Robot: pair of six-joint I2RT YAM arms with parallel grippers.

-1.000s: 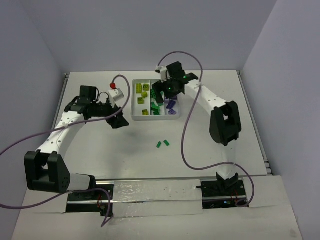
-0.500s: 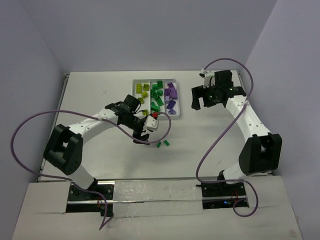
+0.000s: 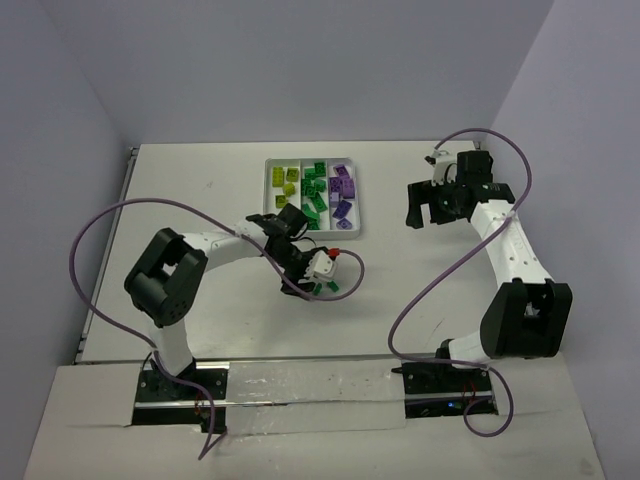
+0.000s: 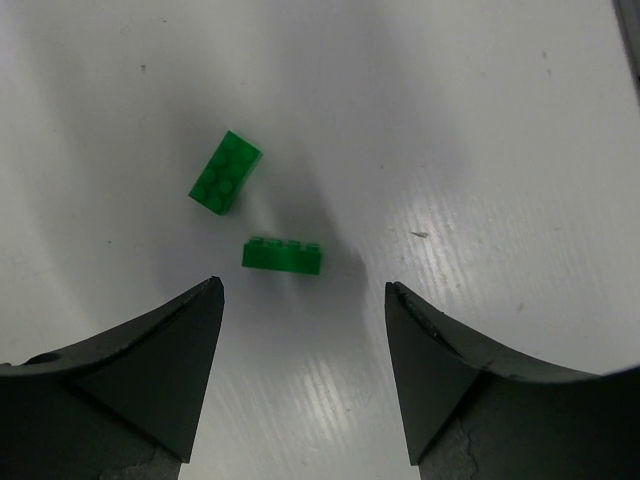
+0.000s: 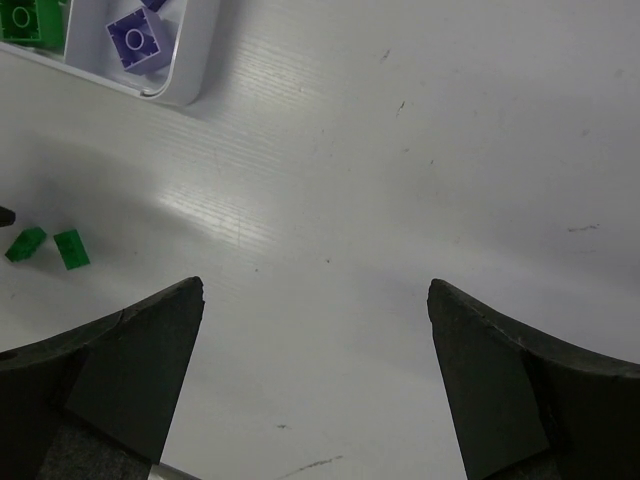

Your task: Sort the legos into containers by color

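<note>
The white tray (image 3: 357, 207) has three compartments holding yellow-green (image 3: 284, 182), green (image 3: 313, 186) and purple bricks (image 3: 343, 186). Two loose green bricks (image 3: 326, 288) lie on the table in front of the tray. In the left wrist view they show as one flat brick (image 4: 225, 173) and one on its side (image 4: 283, 256). My left gripper (image 4: 300, 290) is open and empty, just short of the nearer brick; it also shows in the top view (image 3: 310, 280). My right gripper (image 5: 315, 290) is open and empty over bare table, right of the tray (image 3: 424, 215).
The right wrist view shows the tray's corner (image 5: 190, 60) with a purple brick (image 5: 140, 40) inside, and the two loose green bricks (image 5: 50, 247) at far left. Purple cables loop over the table beside both arms.
My left arm has swung from left of the tray to over the two loose green bricks. My right arm has drawn back from above the tray to the right.
</note>
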